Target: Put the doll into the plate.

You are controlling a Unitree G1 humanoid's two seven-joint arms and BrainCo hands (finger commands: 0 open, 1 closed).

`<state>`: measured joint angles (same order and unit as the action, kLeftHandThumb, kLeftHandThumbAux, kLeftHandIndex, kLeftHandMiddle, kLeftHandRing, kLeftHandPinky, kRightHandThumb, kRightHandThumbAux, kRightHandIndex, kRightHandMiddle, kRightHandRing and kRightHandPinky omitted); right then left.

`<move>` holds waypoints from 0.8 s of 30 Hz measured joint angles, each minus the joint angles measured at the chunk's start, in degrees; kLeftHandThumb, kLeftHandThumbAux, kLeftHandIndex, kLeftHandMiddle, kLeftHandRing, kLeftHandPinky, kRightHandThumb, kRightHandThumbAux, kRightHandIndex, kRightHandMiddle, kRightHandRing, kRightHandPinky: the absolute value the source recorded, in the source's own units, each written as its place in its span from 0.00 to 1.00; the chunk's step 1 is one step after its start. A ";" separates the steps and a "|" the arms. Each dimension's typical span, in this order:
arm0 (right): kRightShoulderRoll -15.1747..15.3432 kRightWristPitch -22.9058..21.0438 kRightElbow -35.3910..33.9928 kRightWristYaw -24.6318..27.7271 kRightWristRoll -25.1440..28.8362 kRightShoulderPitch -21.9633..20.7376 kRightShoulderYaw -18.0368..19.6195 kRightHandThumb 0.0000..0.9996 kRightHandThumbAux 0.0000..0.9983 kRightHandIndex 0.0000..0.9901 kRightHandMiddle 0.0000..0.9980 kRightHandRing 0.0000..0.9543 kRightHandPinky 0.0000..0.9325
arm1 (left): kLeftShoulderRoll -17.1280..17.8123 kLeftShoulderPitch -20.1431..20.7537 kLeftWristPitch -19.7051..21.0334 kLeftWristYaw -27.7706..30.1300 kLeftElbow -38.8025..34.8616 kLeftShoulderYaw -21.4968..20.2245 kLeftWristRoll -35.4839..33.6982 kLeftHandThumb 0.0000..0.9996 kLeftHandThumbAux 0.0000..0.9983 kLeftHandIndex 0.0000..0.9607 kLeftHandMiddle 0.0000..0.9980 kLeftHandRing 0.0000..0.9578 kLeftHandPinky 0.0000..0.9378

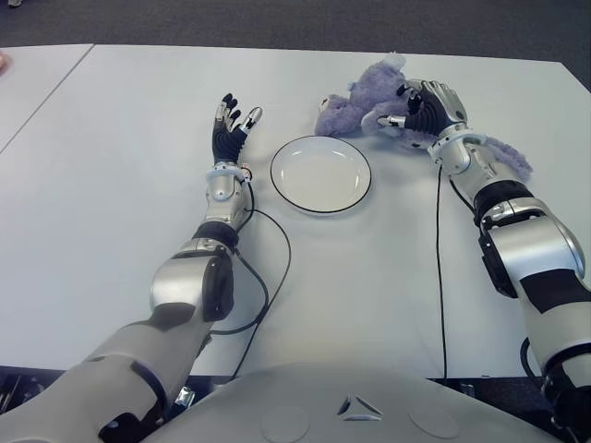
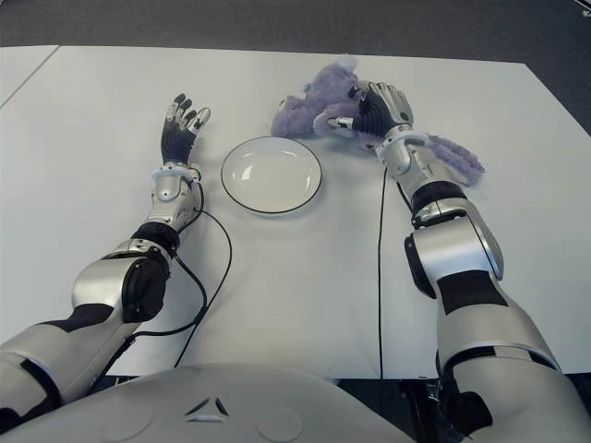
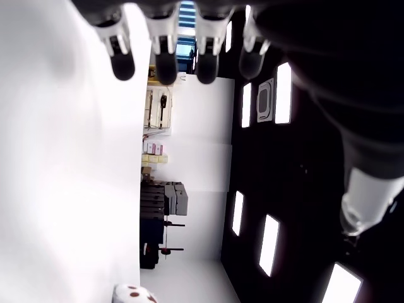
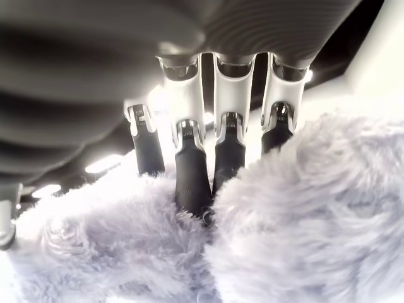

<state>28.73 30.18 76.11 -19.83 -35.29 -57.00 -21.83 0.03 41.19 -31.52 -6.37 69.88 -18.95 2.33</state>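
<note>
The purple plush doll (image 1: pixel 355 103) lies on the white table (image 1: pixel 369 268), just beyond and to the right of the empty plate (image 1: pixel 320 173). The right hand (image 1: pixel 423 109) presses down on it, fingers (image 4: pixel 191 173) sunk into the fur, opening. The left hand (image 1: pixel 231 125) hovers left of the plate, fingers spread, holding nothing.

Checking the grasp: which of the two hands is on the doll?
The right hand: its fingers press into the purple doll beyond the plate. The left hand is open, holding nothing.
</note>
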 measured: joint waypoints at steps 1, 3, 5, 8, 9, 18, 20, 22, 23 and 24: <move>0.01 -0.24 0.00 0.27 0.00 -0.09 0.00 0.09 0.42 0.00 0.00 0.00 0.00 | 0.00 0.00 0.00 0.00 0.00 0.00 0.00 0.00 0.60 0.10 0.10 0.10 0.11; 0.02 -0.65 0.00 0.58 0.00 -0.21 0.00 0.10 0.42 0.00 0.00 0.00 0.00 | 0.00 0.00 0.00 0.00 0.00 0.00 0.00 0.00 0.60 0.10 0.10 0.10 0.10; 0.08 -0.98 0.01 0.96 -0.01 -0.31 0.00 0.10 0.42 0.00 0.00 0.00 0.00 | 0.00 0.00 0.00 0.00 0.00 0.00 0.00 0.00 0.59 0.10 0.10 0.10 0.10; 0.30 -1.59 0.02 1.57 0.00 -0.48 0.00 0.10 0.42 0.00 0.00 0.00 0.00 | 0.00 0.00 0.00 0.00 0.00 0.00 0.00 0.00 0.58 0.10 0.10 0.10 0.10; 0.41 -1.75 0.03 1.84 0.00 -0.56 0.00 0.10 0.42 0.00 0.00 0.00 0.00 | 0.00 0.00 0.00 0.00 0.00 0.00 0.00 0.00 0.58 0.10 0.10 0.10 0.10; 1.37 -3.88 0.25 3.17 -0.14 -1.45 -0.02 0.09 0.44 0.00 0.00 0.00 0.00 | 0.00 0.01 0.00 0.00 0.00 0.01 0.01 0.00 0.57 0.10 0.10 0.10 0.11; 1.59 -4.27 0.30 3.16 -0.25 -1.59 -0.06 0.09 0.44 0.00 0.00 0.00 0.00 | -0.01 0.01 0.00 0.00 0.00 0.01 0.01 0.00 0.57 0.10 0.10 0.11 0.11; 1.82 -4.70 0.37 3.16 -0.34 -1.68 -0.12 0.09 0.45 0.00 0.00 0.00 0.00 | -0.01 0.01 0.00 0.00 0.00 0.00 0.00 0.00 0.57 0.10 0.11 0.11 0.11; 1.91 -4.94 0.43 3.15 -0.38 -1.70 -0.13 0.09 0.45 0.00 0.00 0.00 0.00 | -0.01 0.01 0.00 0.00 0.00 0.00 0.00 0.00 0.57 0.10 0.11 0.11 0.11; 1.99 -5.12 0.48 3.15 -0.39 -1.71 -0.14 0.09 0.45 0.00 0.00 0.00 0.00 | -0.01 0.01 0.00 0.00 0.00 0.00 0.00 0.00 0.57 0.10 0.11 0.11 0.11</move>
<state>30.71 25.06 76.59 -16.68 -35.67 -58.71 -21.97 0.02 41.19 -31.53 -6.37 69.88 -18.95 2.34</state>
